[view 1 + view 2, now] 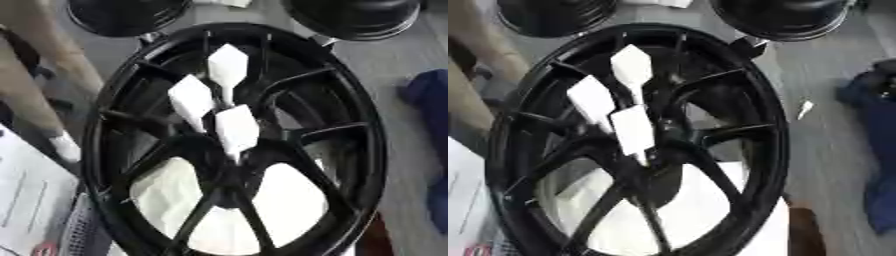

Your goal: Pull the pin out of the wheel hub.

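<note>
**Black wheel hub with three white pins, seen from above**

A large black wheel hub [236, 140] with thin spokes fills most of the frame, tilted so its rim runs from the top centre down to the bottom edge. Three white pins stand in it, each with a broad, faceted head that narrows to a point below. The top pin [227, 67] sits just above centre, the left pin [191, 99] lies a little lower and to its left, and the lowest pin [237, 130] sits nearest the middle of the hub, its tip pointing toward the spot where the spokes meet. The three heads are close together, nearly touching.

Through the lower gaps between the spokes shows a white sheet [289, 200] lying under the hub.

At the top edge, two more black wheels [785, 17] sit behind the hub, one at the upper left and one at the upper right. A dark blue cloth [877, 150] lies along the right edge. Between it and the hub, a small white piece [805, 109] lies alone on the grey floor. White papers [31, 200] fill the lower left corner.

Neither robot hand appears in either view, so their state cannot be told.
</note>
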### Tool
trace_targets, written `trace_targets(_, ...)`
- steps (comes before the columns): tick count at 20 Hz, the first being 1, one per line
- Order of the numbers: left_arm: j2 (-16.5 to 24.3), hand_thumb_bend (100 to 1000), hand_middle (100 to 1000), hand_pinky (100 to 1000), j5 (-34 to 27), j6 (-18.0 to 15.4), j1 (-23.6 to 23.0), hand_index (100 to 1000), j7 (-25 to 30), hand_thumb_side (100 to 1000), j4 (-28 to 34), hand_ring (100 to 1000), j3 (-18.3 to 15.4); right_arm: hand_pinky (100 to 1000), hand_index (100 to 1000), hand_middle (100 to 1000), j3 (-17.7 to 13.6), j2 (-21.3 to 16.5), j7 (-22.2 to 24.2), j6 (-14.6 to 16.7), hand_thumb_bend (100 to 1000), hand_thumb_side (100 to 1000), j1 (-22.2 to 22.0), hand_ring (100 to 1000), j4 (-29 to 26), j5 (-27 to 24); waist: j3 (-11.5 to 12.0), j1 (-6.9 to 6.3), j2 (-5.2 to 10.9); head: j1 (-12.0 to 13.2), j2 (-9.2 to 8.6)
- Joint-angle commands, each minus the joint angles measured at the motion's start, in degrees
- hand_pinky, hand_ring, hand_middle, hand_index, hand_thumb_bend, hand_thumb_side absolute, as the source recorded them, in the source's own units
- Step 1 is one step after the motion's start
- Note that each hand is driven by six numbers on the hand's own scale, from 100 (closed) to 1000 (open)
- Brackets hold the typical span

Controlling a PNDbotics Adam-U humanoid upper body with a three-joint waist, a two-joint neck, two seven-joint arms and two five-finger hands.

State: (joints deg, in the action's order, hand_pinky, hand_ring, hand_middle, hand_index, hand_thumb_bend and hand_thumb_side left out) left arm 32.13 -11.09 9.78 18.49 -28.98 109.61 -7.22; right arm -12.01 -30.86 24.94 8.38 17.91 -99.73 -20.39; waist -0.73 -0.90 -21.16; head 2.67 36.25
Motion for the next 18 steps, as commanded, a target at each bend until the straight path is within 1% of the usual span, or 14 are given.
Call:
trace_targets(1, 4.73, 698, 559, 680, 1.08, 0.20, 1.38, 700, 1.20, 555, 1.22, 803, 0.14, 842, 759, 598, -0.81, -1.42, -0.02, 0.38, 100, 699, -0.16, 607, -1.05, -0.03, 0.03, 0.06, 1.43, -1.07, 0.73)
trace_targets(3, 7.62, 698, 562, 684, 1.80, 0.77, 2.12, 705, 2.68, 556, 1.55, 803, 0.61, 842, 759, 598, -0.87, -1.50, -0.09, 0.51, 100, 695, -0.38, 607, -1.04, 0.06, 0.02, 0.04, 1.50, -1.83, 1.22)
trace_targets(6, 13.13, 695, 566, 690, 2.98, 1.96, 3.59, 713, 6.21, 557, 1.65, 802, 1.56, 842, 759, 598, -0.90, -1.81, -0.15, 0.79, 100, 693, -0.74, 608, -1.20, 0.05, 0.03, 0.01, 1.62, -2.55, 1.50)
trace_targets(9, 19.84, 685, 571, 711, 6.53, 2.25, 5.84, 722, 11.21, 558, 1.60, 793, 3.36, 841, 758, 598, -1.08, -2.38, -0.36, 1.15, 100, 694, -1.62, 608, -1.17, 0.35, 0.12, -0.05, 1.76, -3.22, 1.61)
trace_targets(11, 24.75, 677, 580, 725, 9.02, 1.95, 7.72, 730, 16.72, 562, 1.69, 792, 5.26, 841, 758, 598, -1.22, -2.84, -0.57, 1.66, 100, 693, -2.29, 608, -1.18, 0.71, 0.08, -0.08, 1.81, -3.25, 1.88)
trace_targets(14, 30.48, 668, 592, 744, 11.14, 0.08, 10.21, 740, 25.94, 564, 1.90, 790, 7.03, 841, 758, 598, -1.37, -3.43, -0.87, 2.38, 100, 695, -3.21, 608, -1.14, 1.32, -0.04, -0.14, 1.74, -3.60, 2.00)
trace_targets(18, 35.72, 639, 614, 773, 12.39, -3.15, 14.30, 755, 38.51, 557, 1.40, 790, 8.90, 840, 758, 598, -1.54, -4.03, -1.38, 3.39, 100, 692, -4.27, 608, -1.05, 2.16, -0.39, -0.16, 1.68, -4.44, 2.15)
